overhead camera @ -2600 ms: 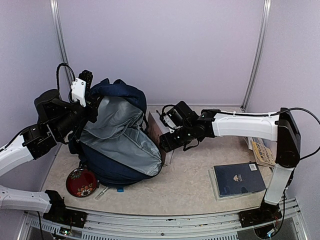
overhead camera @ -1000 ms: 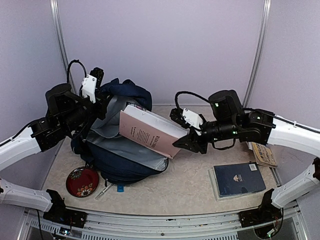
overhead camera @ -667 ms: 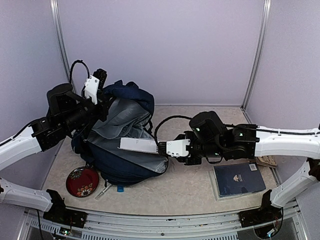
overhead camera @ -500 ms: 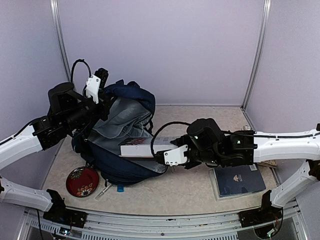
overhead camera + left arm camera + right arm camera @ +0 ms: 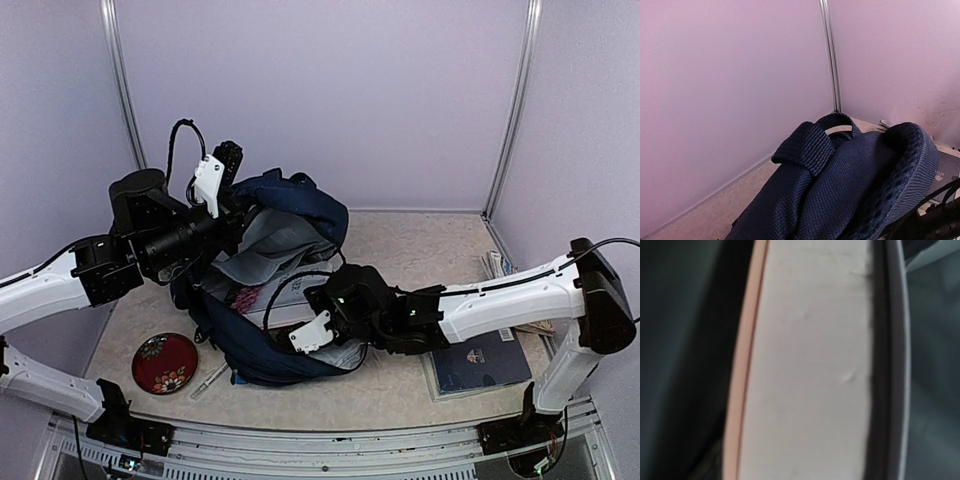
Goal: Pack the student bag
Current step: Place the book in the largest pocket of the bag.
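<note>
The student bag (image 5: 305, 200), navy with grey lining, lies at the left of the table with its mouth facing right. My left gripper (image 5: 238, 192) is shut on the bag's upper rim and holds it up. In the left wrist view navy fabric (image 5: 840, 185) shows in front of the walls and the fingers are hidden. My right gripper (image 5: 302, 318) is low in the bag's mouth, shut on a pink-covered book (image 5: 283, 300) that lies partly inside. The right wrist view is filled by the book's white page edge (image 5: 810, 365), with dark lining on both sides.
A red patterned dish (image 5: 163, 362) and a pen (image 5: 212, 377) lie in front of the bag. A dark blue book (image 5: 480, 365) sits at the front right, with loose booklets (image 5: 497, 268) by the right wall. Walls close in the back and both sides.
My right arm has swung the pink book across to the bag, turned it flat and pushed it into the opening. My left gripper has moved the bag's rim to the right.
</note>
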{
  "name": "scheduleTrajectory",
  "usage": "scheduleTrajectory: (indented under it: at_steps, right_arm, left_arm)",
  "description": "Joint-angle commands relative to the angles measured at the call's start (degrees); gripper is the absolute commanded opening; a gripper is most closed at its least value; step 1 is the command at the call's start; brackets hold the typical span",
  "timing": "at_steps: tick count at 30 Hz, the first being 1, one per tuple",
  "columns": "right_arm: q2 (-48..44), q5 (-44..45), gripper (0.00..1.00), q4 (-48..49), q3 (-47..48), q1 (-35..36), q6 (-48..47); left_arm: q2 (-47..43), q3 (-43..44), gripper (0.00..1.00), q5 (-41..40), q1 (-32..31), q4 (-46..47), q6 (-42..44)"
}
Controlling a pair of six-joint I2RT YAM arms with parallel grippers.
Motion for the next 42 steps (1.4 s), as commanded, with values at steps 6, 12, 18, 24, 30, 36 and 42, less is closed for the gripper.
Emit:
scheduleTrajectory:
  at_steps: [6, 12, 18, 24, 30, 36, 42]
  right_arm:
    - [9.2, 15.4, 0.16, 11.0, 9.8, -3.1, 1.1]
    - [15.4, 17.3, 0.19, 4.8, 15.7, -4.4, 6.3]
    - [23.5, 17.6, 0.48, -6.5, 27.4, -4.5, 15.2]
    - [23.7, 12.4, 0.91, -15.2, 32.4, -1.7, 23.5]
    - [14.6, -5.0, 1.00, -23.4, 29.7, 1.6, 35.7]
    - [3.9, -16.3, 1.00, -22.8, 22.3, 1.7, 44.4]
    - [-6.1, -27.6, 0.98, -14.2, 10.8, 0.2, 55.1]
  left_arm:
    - [-0.4, 2.9, 0.00, -0.7, -1.2, 10.7, -4.7]
    - [1.6, 2.7, 0.00, 1.0, -1.9, 12.4, -6.5]
    - [3.8, 2.6, 0.00, 1.2, -1.9, 13.9, -8.9]
    - [4.4, 1.9, 0.00, -2.5, -0.8, 14.1, -8.9]
    - [4.4, 0.8, 0.00, -2.8, 3.2, 13.0, -13.3]
    - [4.0, -0.8, 0.00, -2.4, 4.2, 13.4, -14.9]
    - [3.3, -2.7, 0.00, -1.3, 3.7, 14.5, -16.1]
